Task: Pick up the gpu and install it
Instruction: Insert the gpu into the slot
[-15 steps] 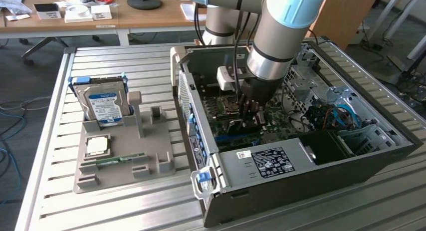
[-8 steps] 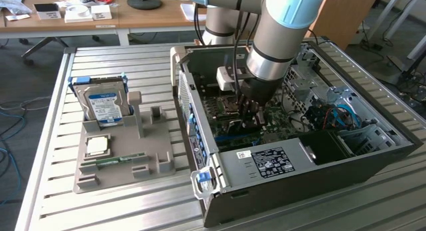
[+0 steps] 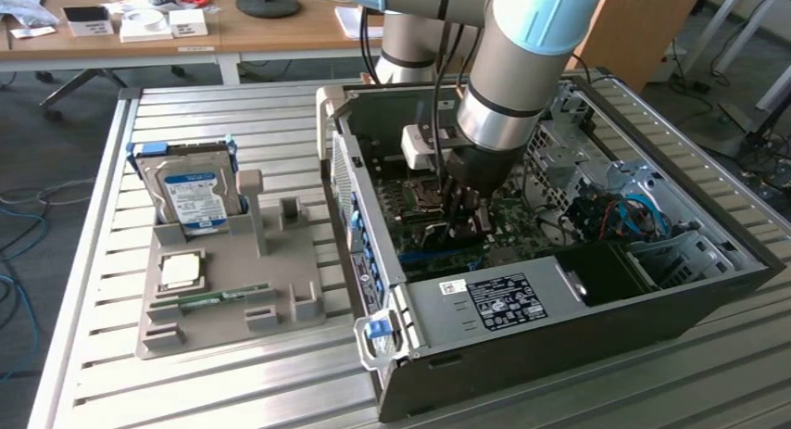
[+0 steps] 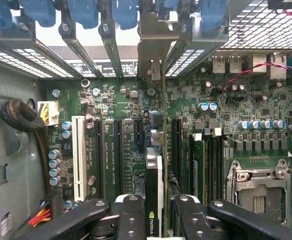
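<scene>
Inside the computer case — three o'clock from the parts tray in the exterior view — the gripper, jaws half-closed, pinches the gpu edge-on, seemingly just above a motherboard slot; best pressed straight down, evenly, bracket kept square to the rear opening.

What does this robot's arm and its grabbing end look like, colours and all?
The arm is a thick silver-grey tube with pale blue caps at its joints. Black cables run alongside it, and a small white box sits by the wrist. The gripper is black; its jaws are dark linked bars with round bolt heads.
</scene>
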